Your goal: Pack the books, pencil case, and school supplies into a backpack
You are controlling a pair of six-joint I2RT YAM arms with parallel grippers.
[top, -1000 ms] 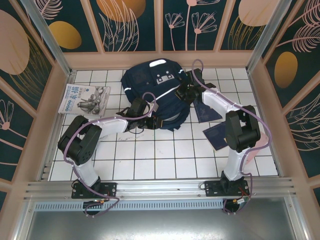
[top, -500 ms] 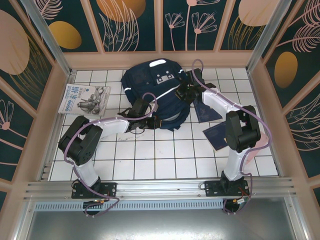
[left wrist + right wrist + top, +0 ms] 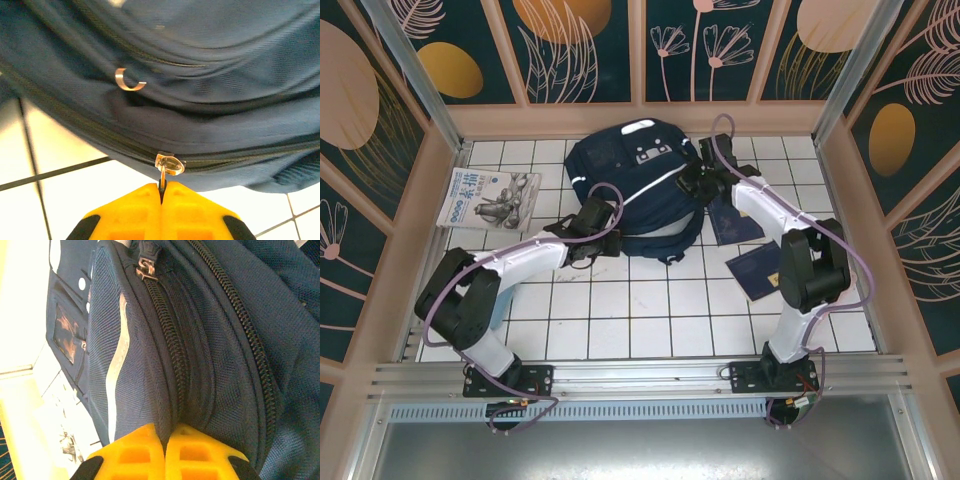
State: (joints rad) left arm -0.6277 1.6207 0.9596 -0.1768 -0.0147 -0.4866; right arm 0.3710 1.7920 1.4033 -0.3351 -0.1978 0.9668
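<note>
The large dark navy fabric backpack (image 3: 630,185) lies at the upper centre of the top view on the white tiled table (image 3: 650,310), and its front zipper looks partly open. In the left wrist view the left gripper (image 3: 161,189) has its yellow fingers pressed together on the thin tab of the silver zipper pull (image 3: 170,163). The right gripper (image 3: 165,434) is likewise closed, apparently pinching a ridge of fabric beside the black zipper track (image 3: 167,335). The tab grip is slim, so a pull off the track's line could let it slip free or jam the slider. If the right pinch gives way, the whole bag would likely drag rather than open. The white-and-blue book (image 3: 485,197) at upper left, a dark navy book (image 3: 733,222) and a second dark navy book (image 3: 757,272) at right lie outside the bag. How much fabric the right fingers truly hold is hidden, as is the bag's interior.
</note>
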